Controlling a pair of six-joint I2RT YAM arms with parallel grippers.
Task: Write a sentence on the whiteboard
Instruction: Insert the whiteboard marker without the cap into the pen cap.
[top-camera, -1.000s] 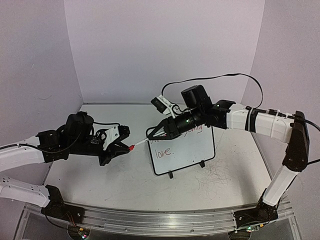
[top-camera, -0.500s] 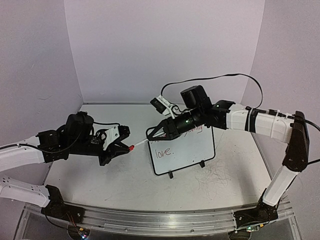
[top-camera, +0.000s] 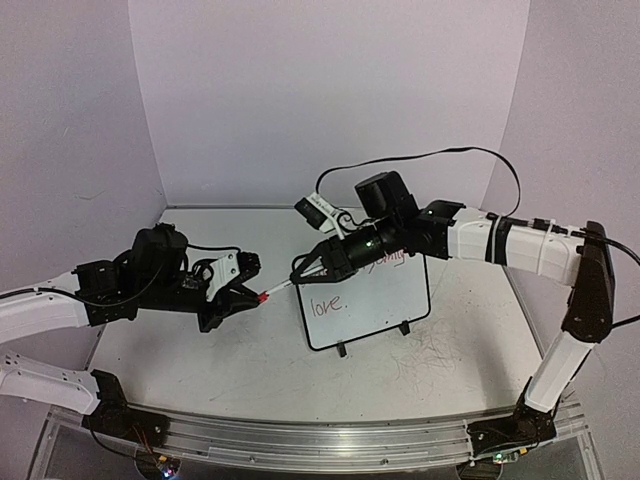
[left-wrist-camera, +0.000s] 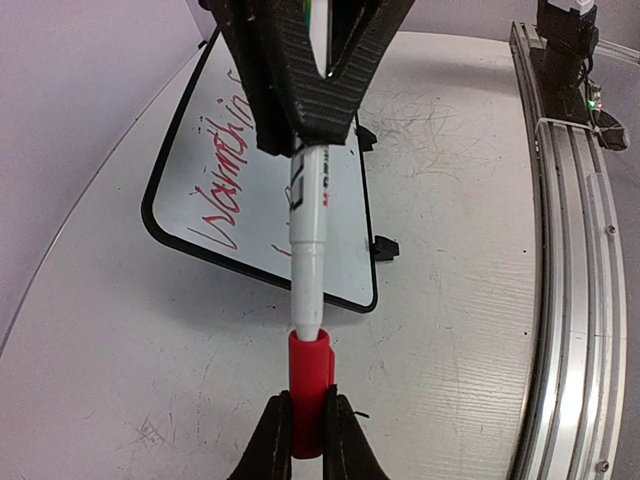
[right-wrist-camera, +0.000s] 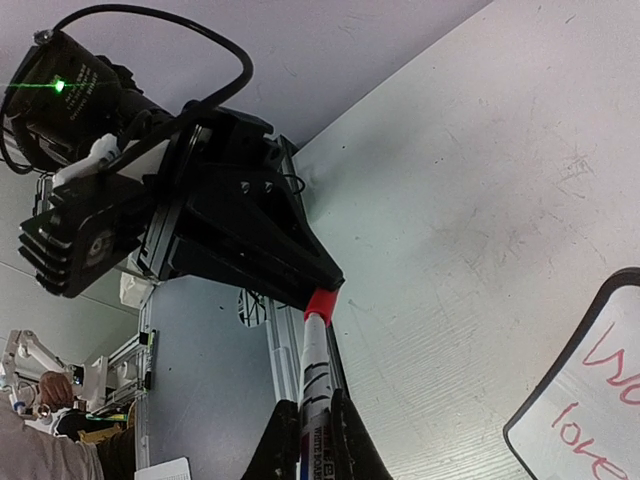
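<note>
The left gripper (left-wrist-camera: 302, 440) is pinched tight on the red cap (left-wrist-camera: 310, 385) and the right gripper (top-camera: 302, 272) is clamped on the white barrel of the marker (left-wrist-camera: 306, 240) — they meet tip to tip above the table (top-camera: 200, 370), left of centre, the marker's end at the cap's mouth. The whiteboard (top-camera: 385, 300) sits just right of them, mid-table, with two black clip feet (top-camera: 404, 328) at its near edge and its far part under the right arm. The sentence (left-wrist-camera: 222, 190) is in red — "Warmth in" shows from the left wrist, "love." on the near line, the rest hidden
</note>
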